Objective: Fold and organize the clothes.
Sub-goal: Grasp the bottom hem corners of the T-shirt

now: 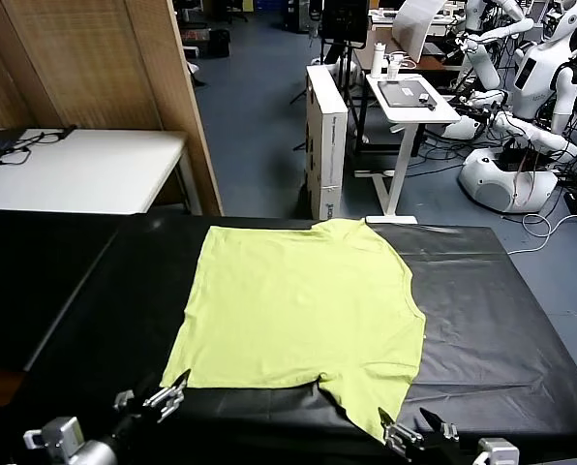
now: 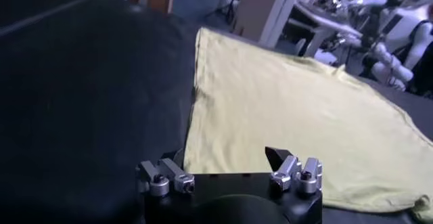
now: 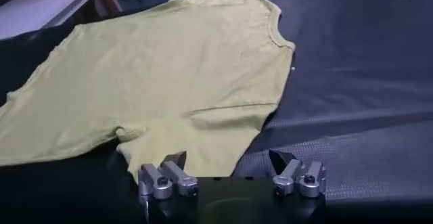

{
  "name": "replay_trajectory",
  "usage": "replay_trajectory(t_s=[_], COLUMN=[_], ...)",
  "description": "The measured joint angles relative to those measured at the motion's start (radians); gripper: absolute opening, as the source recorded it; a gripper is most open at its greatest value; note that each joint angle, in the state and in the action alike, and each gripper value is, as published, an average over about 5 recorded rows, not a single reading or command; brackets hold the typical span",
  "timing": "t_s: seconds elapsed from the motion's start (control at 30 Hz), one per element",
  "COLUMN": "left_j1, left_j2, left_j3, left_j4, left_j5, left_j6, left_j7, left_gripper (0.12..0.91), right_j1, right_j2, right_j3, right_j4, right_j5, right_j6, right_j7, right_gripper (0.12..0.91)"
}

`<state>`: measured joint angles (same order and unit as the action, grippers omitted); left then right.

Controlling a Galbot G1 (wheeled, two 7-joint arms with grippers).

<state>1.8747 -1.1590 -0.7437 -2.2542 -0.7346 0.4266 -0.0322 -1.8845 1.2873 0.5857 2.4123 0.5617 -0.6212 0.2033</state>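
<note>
The lime yellow-green T-shirt (image 1: pixel 303 310) lies spread flat on the black table cover (image 1: pixel 492 320), near the middle. One flap of it reaches toward the front edge on the right. My left gripper (image 1: pixel 167 395) is open and empty just in front of the shirt's front left corner. In the left wrist view the left gripper (image 2: pixel 223 163) sits at the hem of the shirt (image 2: pixel 291 110). My right gripper (image 1: pixel 410 426) is open and empty at the tip of the front right flap. In the right wrist view the right gripper (image 3: pixel 228 158) hovers at the edge of the shirt (image 3: pixel 169 76).
A white table (image 1: pixel 85 170) and a wooden panel (image 1: pixel 95 68) stand at the back left. A cardboard box (image 1: pixel 325 140), a white desk (image 1: pixel 409 97) and other white robots (image 1: pixel 521 116) stand beyond the table's far edge. Bare black cover lies on both sides of the shirt.
</note>
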Motion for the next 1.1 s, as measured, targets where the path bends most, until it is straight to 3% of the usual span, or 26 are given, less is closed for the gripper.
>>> replay_trajectory(t_s=[0.37, 0.43, 0.83, 0.97, 1.1], left_j1=[-0.029, -0.032, -0.038, -0.034, -0.022], left_j2=[-0.011, -0.011, -0.016, -0.02, -0.026], left_j3=[0.013, 0.015, 0.021, 0.022, 0.027], left_j4=[0.05, 0.058, 0.093, 0.096, 0.091], left_j5=[0.017, 0.019, 0.032, 0.037, 0.043], left_j6=[-0.012, -0.012, -0.031, -0.033, -0.033], left_j7=[-0.003, -0.003, 0.001, 0.002, 0.008], left_gripper=[0.906, 0.891, 0.702, 0.563, 0.317], right_j1=[0.008, 0.011, 0.014, 0.013, 0.012], right_j2=[0.012, 0.012, 0.011, 0.01, 0.009], right_j3=[-0.026, -0.029, -0.033, -0.03, -0.029], right_j4=[-0.029, -0.034, -0.067, -0.069, -0.069], right_j5=[-0.045, -0.048, -0.048, -0.047, -0.047], right_j6=[0.022, 0.022, 0.025, 0.025, 0.026], right_j7=[-0.011, -0.012, -0.011, -0.011, -0.011], right_gripper=[0.896, 0.856, 0.404, 0.263, 0.186])
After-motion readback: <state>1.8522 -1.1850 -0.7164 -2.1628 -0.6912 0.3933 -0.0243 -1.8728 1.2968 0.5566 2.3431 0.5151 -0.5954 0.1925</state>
